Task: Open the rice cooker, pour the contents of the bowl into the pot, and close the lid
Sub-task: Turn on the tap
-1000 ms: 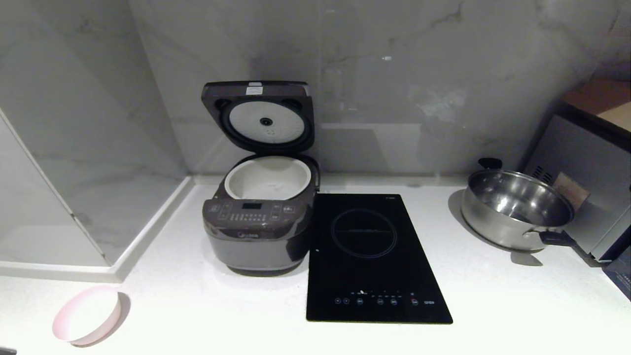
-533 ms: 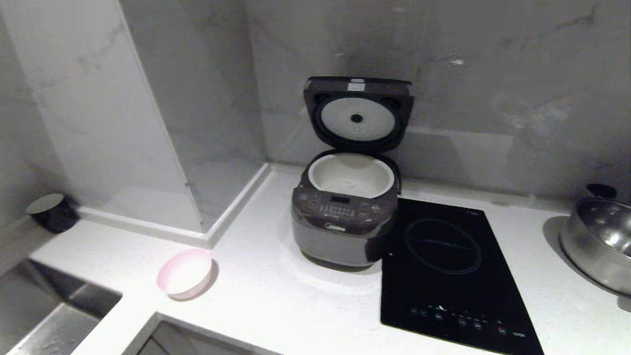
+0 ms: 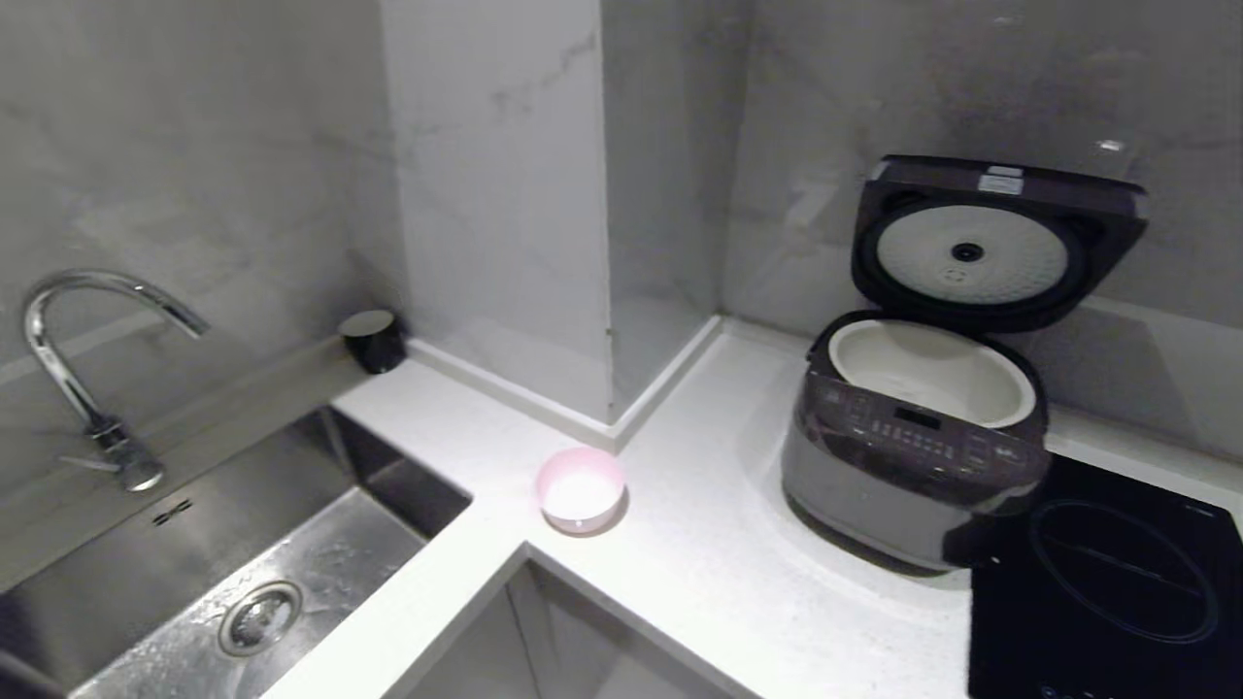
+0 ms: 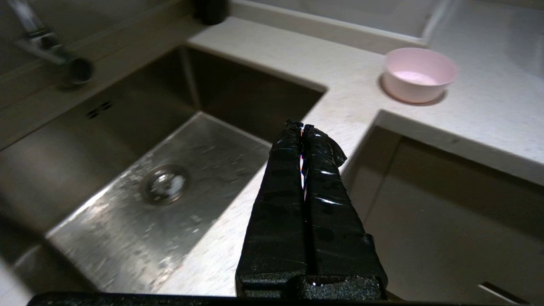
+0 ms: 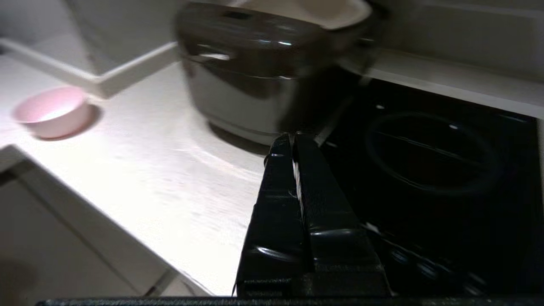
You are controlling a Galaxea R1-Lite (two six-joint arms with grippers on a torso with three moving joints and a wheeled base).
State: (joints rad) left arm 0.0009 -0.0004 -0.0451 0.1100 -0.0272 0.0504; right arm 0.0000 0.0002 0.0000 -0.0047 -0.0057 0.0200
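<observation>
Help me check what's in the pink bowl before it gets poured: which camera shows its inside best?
The left wrist view: the bowl is sharp there, with pale contents low inside, though I can't tell what they are. The head view shows the bowl from above, its inside washed out bright. The right wrist view catches it blurred, side-on.

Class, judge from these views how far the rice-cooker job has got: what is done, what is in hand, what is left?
Done: the lid of the rice cooker stands open, showing the pot. In hand: nothing; the left gripper and right gripper are shut and empty, away from the bowl on the counter. Left: pick up the bowl, pour, close the lid.
</observation>
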